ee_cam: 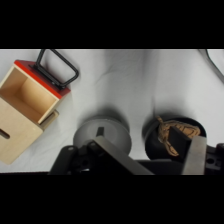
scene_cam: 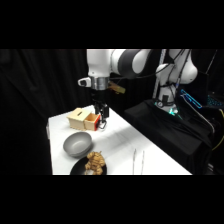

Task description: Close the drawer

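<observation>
The light tan wooden box [scene_cam: 77, 117] stands at the table's far left corner. Its drawer [scene_cam: 92, 121], with an orange-brown front, is slid out toward the gripper. In the wrist view the drawer [ee_cam: 31, 95] shows a bare wooden inside, an orange-red front and a black loop handle [ee_cam: 58, 68], while the box [ee_cam: 14, 134] sits at the left edge. My gripper [scene_cam: 102, 120] hangs just right of the drawer front, well above the table. In the wrist view the gripper [ee_cam: 155, 159] is open with nothing between its fingers [ee_cam: 196, 154], and it is off to the side of the handle.
A grey bowl [scene_cam: 77, 144] sits in front of the box, and a black plate [scene_cam: 76, 169] with brown food lies at the near edge. Metal tongs [scene_cam: 137, 160] lie on the table's right part. In the wrist view the bowl [ee_cam: 102, 134] and plate [ee_cam: 150, 131] lie just beyond the fingers.
</observation>
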